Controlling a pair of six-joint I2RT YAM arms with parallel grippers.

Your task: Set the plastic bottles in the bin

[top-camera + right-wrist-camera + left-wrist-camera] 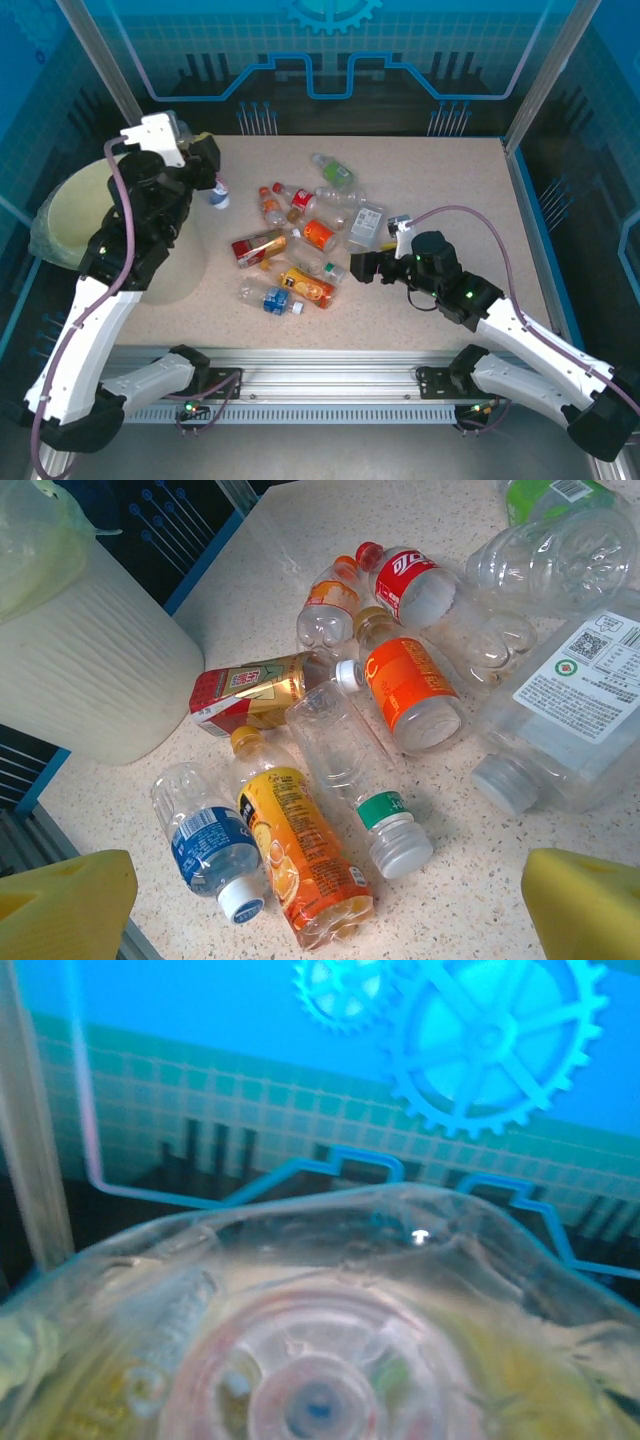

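My left gripper (205, 165) is raised at the back left and shut on a clear plastic bottle (219, 194) that hangs cap down, to the right of the bin (60, 205). The left wrist view looks straight at that bottle's round base (320, 1360). Several plastic bottles lie in a pile at the table's middle, among them a blue-labelled one (205, 845), a yellow-orange one (295, 855), a clear one with a green band (355, 760) and an orange one (405, 685). My right gripper (365, 265) hovers open by the pile's right side, its yellow fingertips (65, 905) wide apart.
A red and gold bottle (250, 690) lies among the others. A large clear bottle with a white label (580, 695) rests at the pile's right. The cream bin wall (90, 670) stands just left of the pile. Metal posts frame the table's back corners.
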